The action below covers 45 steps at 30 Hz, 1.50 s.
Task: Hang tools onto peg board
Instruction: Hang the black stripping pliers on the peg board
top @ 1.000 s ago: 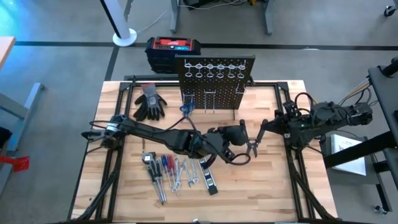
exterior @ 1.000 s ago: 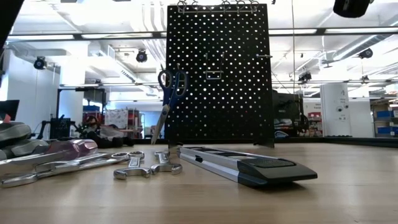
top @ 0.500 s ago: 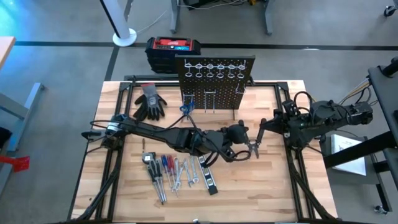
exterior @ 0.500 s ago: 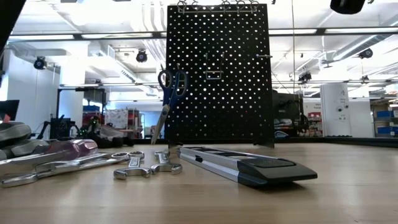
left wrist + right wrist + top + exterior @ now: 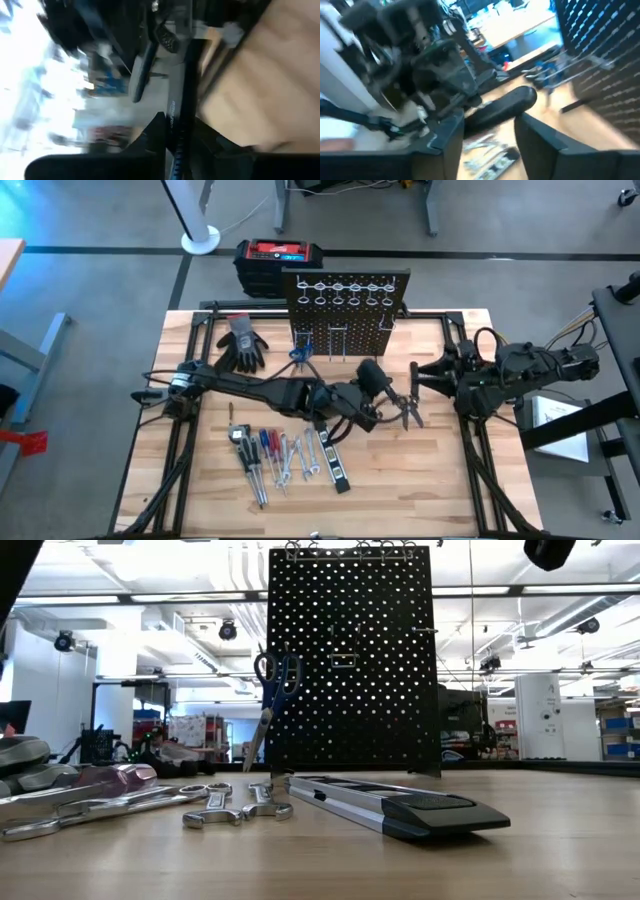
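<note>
A pair of dark pliers (image 5: 408, 412) hangs over the middle of the wooden bench (image 5: 450, 480), a little toward its right edge, jaws splayed and pointing to the front edge. It is gripped at the end of the left gripper (image 5: 392, 402), whose fingers appear closed narrowly on it, though the left wrist view is too smeared to confirm the hold. The left arm reaches from its base at the left edge in a long, low diagonal across the bench, wrist bent at the end. Just beside the pliers, toward the right edge, the right gripper (image 5: 420, 376) points at them with its fingers (image 5: 535, 135) standing apart and one of the handles between them; its arm is folded back over the right edge. The black perforated upright peg board (image 5: 345, 315) stands at the middle of the far edge, a row of silver ring hooks along its top, with blue-handled scissors (image 5: 272, 680) hanging against its left part. Near the front edge, left of centre, the other tools lie in a row: red- and blue-handled screwdrivers (image 5: 262, 448), silver wrenches (image 5: 295, 458) and a black level bar (image 5: 333, 462). Grey-black work gloves (image 5: 241, 345) lie near the far left corner, and a red-topped black box (image 5: 278, 260) sits on the floor beyond the far edge.
</note>
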{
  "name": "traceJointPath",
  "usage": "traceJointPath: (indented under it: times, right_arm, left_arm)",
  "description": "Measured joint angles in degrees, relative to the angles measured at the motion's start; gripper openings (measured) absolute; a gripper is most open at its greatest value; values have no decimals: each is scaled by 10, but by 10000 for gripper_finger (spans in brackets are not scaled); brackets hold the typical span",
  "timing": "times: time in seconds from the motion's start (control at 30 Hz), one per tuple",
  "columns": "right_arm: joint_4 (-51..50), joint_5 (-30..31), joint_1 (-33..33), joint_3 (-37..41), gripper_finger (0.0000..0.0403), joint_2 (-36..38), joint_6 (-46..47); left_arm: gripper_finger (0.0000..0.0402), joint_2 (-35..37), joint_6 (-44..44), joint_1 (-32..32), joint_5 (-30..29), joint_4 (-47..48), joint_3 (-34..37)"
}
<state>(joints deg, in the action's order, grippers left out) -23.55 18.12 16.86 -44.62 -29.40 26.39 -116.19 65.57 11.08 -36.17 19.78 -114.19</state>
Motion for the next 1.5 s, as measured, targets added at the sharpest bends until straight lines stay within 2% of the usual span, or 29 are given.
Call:
traceJointPath:
  times: [0.03,0.13,0.27,0.47,0.6,0.7,0.83,0.9,1.13,1.3,1.5]
  right_arm:
    - [8,2,0,0,177,3,-26]
    - [22,9,1,-3,194,10,-90]
    - [29,-1,9,-1,202,3,-109]
    - [33,1,41,24,195,-47,-107]
    - [47,39,78,49,185,-94,-88]
    - [53,83,101,56,181,-120,-96]
    - [50,149,116,57,182,-134,-105]
    - [49,152,118,58,183,-133,-107]
    - [40,179,116,63,183,-120,-124]
    - [43,181,116,66,183,-131,-131]
    - [65,185,107,66,183,-171,-158]
  left_arm:
    - [23,5,-38,-5,18,36,0]
    - [19,9,-134,-20,94,86,2]
    - [19,27,-242,-43,192,131,5]
    - [19,34,-313,-64,269,139,23]
    - [19,40,-352,-77,327,125,47]
    - [19,52,-383,-88,372,77,98]
    - [19,83,-419,-109,387,-46,205]
    - [19,101,-457,-121,403,-123,253]
    - [19,160,-537,-135,426,-279,413]
    - [19,199,-576,-143,428,-359,483]
    - [19,208,-619,-151,428,-433,540]
